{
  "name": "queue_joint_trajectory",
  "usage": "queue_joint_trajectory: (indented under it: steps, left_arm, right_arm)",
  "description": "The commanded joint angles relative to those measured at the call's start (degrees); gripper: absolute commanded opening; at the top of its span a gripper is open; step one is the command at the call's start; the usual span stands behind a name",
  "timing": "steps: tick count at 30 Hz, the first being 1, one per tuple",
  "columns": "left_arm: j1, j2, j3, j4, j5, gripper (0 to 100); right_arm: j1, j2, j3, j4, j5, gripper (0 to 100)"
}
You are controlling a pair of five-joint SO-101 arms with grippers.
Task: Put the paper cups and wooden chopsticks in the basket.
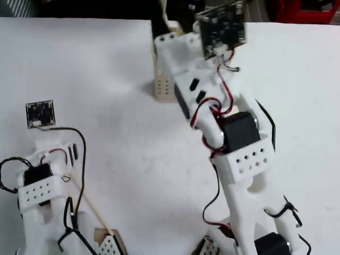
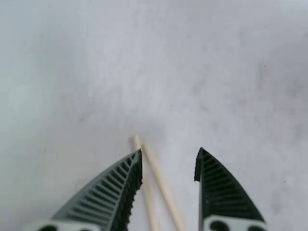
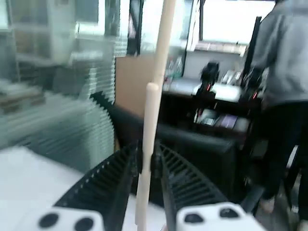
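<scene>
Two wooden chopsticks (image 2: 161, 187) lie side by side on the white table, and my left gripper (image 2: 168, 156) stands open just above their ends, one finger on each side. From above, one chopstick (image 1: 90, 204) runs slantwise from under the left arm (image 1: 42, 180) toward the front edge. My right gripper (image 3: 148, 149) is shut on another pair of chopsticks (image 3: 156, 86), which stick up past its fingertips. The right arm (image 1: 212, 90) stretches to the back of the table, over a pale perforated basket (image 1: 163, 87) that it mostly hides.
The white table (image 1: 106, 64) stretches wide between the arms and on the left. Cables hang along both arms. Pale perforated blocks (image 1: 109, 244) sit at the front edge near the arm bases. Beyond the table's back edge are dark furniture and glass walls.
</scene>
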Motion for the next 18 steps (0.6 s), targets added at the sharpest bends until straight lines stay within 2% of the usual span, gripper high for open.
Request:
queue_joint_trajectory:
  steps: [1, 8, 18]
  left_arm:
    - [-0.48, -1.36, -0.44, -1.23, -0.53, 19]
    - [-0.48, -1.36, -0.44, -1.23, -0.53, 19]
    - [-0.48, -1.36, -0.44, -1.23, -0.53, 19]
  right_arm:
    - [3.21, 2.95, -2.46, -9.36, 0.44, 1.7]
    - [7.16, 12.18, -2.46, -21.41, 0.44, 1.7]
    - [7.34, 18.68, 3.34, -21.05, 0.97, 2.0]
